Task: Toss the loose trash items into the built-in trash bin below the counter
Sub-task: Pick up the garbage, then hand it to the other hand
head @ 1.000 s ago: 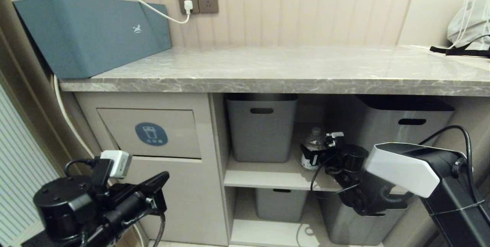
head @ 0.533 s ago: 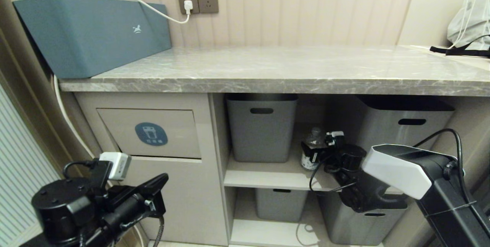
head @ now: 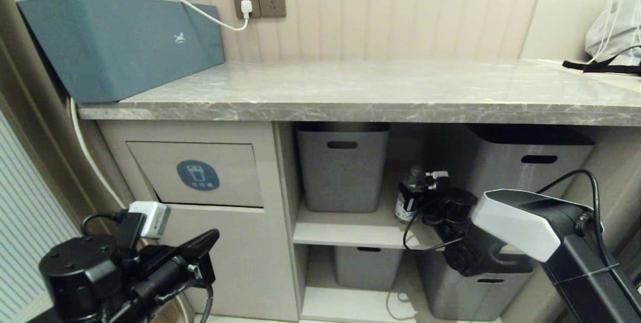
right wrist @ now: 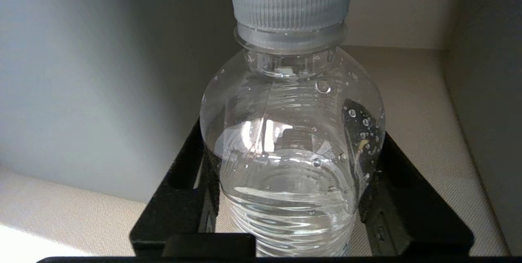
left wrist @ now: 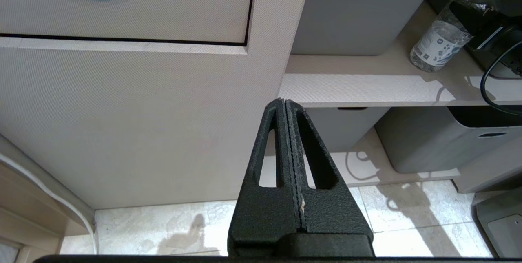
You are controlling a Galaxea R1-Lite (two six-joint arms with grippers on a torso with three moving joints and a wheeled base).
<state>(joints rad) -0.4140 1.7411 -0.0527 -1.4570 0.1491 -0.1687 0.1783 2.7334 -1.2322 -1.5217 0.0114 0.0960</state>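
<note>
On shelf (head: 350,228): R end effector (right wrist: 287,173) clamping bottle (right wrist: 291,153).

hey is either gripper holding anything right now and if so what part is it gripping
The right gripper is shut on the water bottle, fingers on opposite sides of its clear body, below the cap. The left gripper is shut on nothing.

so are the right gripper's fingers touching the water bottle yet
Touching. In the right wrist view both fingers of the right gripper press against the sides of the water bottle, with no gap showing on either side.
</note>
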